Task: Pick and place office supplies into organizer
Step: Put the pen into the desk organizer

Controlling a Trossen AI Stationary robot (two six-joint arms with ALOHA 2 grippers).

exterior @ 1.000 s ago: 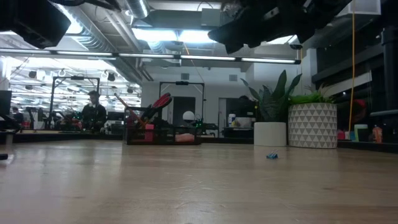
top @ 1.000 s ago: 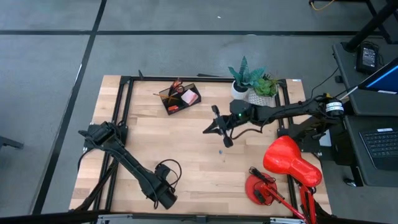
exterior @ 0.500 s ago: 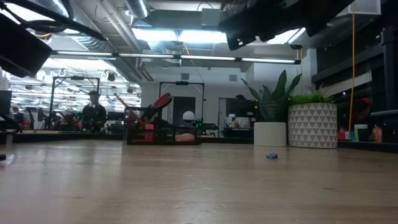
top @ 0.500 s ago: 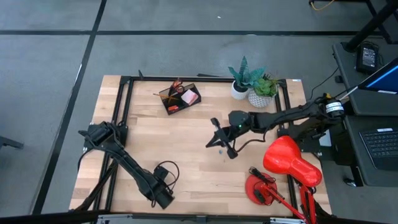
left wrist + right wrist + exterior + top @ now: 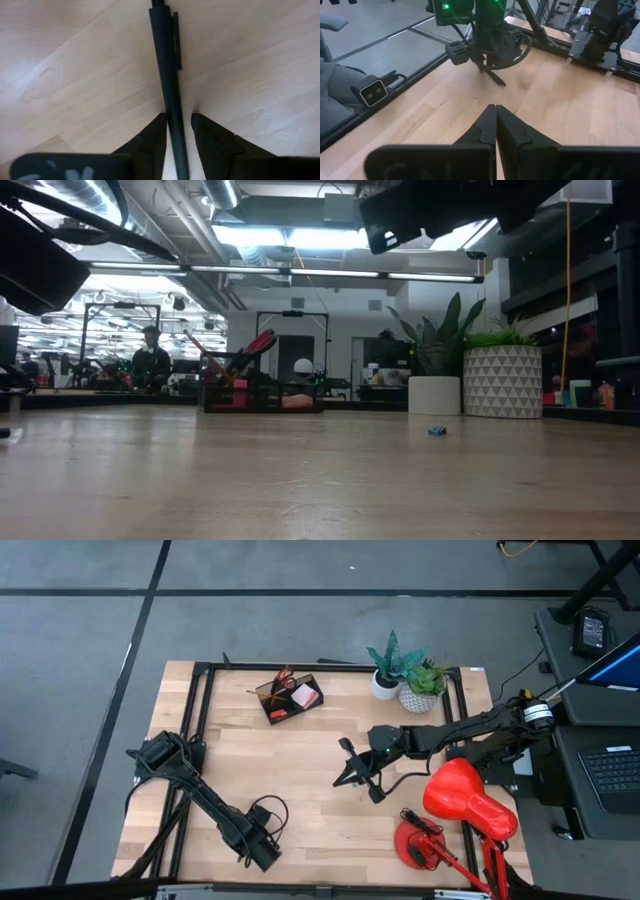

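- Well clear of the organizer (image 5: 288,697), out over the middle of the table, the right gripper (image 5: 495,107) has slid a bit further from it over the last second. Its fingers are pressed together with nothing between them.
- Way off from the organizer, near the opposite front corner of the table, the left gripper (image 5: 178,117) has only nudged a little. It's closing on a black pen (image 5: 166,75), which still lies on the wood between its open fingers.
- The organizer itself hasn't budged. It already has red-handled scissors (image 5: 257,343) and some pink bits in it, so a good chunk looks sorted.
- One tiny blue thing (image 5: 438,431) sits loose on the table, well apart from the organizer, over toward the white plant pots (image 5: 503,381). It hasn't moved either.
- My read: the right arm is heading for that blue bit, but with its fingers together it'd have to spread them first. The pen has the whole trip to the organizer left.
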